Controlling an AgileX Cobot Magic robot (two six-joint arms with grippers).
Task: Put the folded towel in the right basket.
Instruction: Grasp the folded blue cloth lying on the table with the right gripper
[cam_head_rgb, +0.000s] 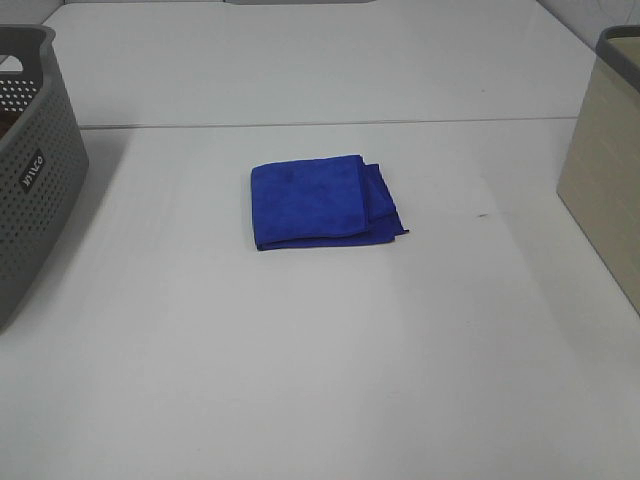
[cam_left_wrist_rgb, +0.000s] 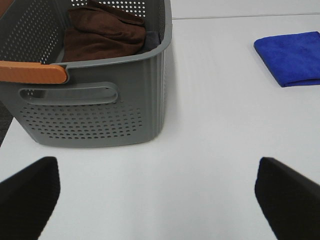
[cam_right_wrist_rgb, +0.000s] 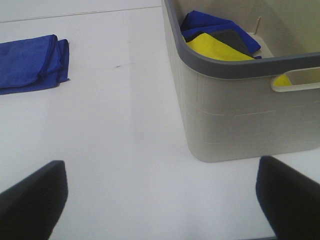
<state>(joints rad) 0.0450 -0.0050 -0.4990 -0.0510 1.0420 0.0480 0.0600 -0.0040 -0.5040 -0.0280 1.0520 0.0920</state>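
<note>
At 9 o'clock on the worktop (cam_head_rgb: 300, 380) stands a grey perforated basket (cam_head_rgb: 30, 170) holding brown cloth (cam_left_wrist_rgb: 105, 32); the left claw (cam_left_wrist_rgb: 159, 197), fingers wide apart and empty, sits near it. The folded blue towel (cam_head_rgb: 320, 200) lies flat at centre, well apart from both claws. At 3 o'clock stands the beige basket (cam_head_rgb: 605, 170), the right claw (cam_right_wrist_rgb: 160, 197) gaping empty just beside it.

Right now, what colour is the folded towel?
The folded towel is blue, clearest in the exterior high view.
</note>
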